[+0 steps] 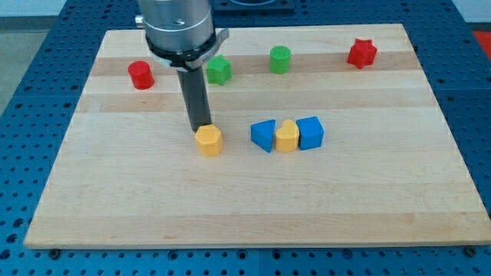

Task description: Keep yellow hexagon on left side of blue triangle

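Observation:
The yellow hexagon point(209, 141) lies near the board's middle. My tip point(201, 127) touches its upper left edge. The blue triangle point(263, 135) lies to the hexagon's right, with a gap between them. A yellow rounded block point(287, 136) touches the triangle's right side, and a blue cube point(310, 132) touches that block's right side.
A red cylinder point(141, 74) lies at the upper left. A green star point(219, 70) and a green cylinder point(280, 59) lie along the top. A red star point(362, 53) lies at the upper right. The wooden board point(245, 207) sits on a blue perforated table.

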`<state>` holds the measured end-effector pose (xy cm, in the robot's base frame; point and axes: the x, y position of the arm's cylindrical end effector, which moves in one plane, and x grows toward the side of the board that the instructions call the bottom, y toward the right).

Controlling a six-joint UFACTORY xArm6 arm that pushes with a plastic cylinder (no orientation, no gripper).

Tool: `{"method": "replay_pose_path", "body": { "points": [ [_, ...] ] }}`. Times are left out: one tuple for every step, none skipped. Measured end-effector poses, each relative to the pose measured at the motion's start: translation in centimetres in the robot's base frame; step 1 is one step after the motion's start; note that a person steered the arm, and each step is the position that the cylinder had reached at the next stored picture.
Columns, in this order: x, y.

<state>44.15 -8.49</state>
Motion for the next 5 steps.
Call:
{"method": "replay_pose_path", "body": {
  "points": [
    [-0.8, -2.9],
    [-0.4, -7.1],
    [3.1, -7.2],
    [5.3, -6.0],
    [5.3, -3.8]
  ]
}}
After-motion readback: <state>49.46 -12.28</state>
